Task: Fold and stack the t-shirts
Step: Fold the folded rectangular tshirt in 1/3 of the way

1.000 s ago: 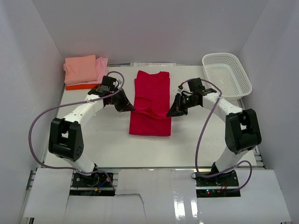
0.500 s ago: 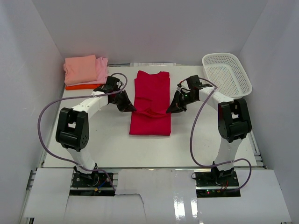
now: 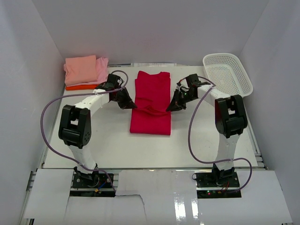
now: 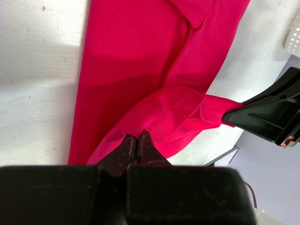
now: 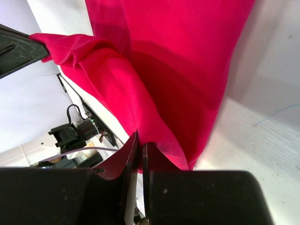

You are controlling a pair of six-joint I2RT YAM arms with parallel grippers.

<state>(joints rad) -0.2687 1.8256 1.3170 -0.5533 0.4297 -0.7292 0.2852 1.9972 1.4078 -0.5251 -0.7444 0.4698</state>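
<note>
The crimson t-shirt (image 3: 151,105) lay flat in the middle of the desk (image 3: 103,140), already narrowed to a long strip. Its long axis ran from 12 o'clock, where the collar end sat, down to 6 o'clock. The left jaws were closed on the shirt's 9 o'clock edge and the right jaws on its 3 o'clock edge, both at about mid-length and facing each other across the strip. Both wrist views showed the tips pinched tight on red cloth. Between the two grips a ridge of fabric stood raised off the desk, crossing the shirt from 9 to 3 o'clock. The cloth toward 12 and toward 6 o'clock lay flat.

Neither arm was nearer, since each held its own side and the shirt lay straight between them. The grip line sat square to the long axis, so the next fold probably ran along the 12-to-6 line, with both jaws travelling level so that the ridge stayed square. Which end they were meant to go to could not be told.

The folded salmon-pink shirt (image 3: 80,69), light pink shirt (image 3: 102,68) and orange shirt (image 3: 77,87) were piled at 10 o'clock, nearer the left arm (image 3: 86,107). The white basket (image 3: 227,75) stood at 2 o'clock.
</note>
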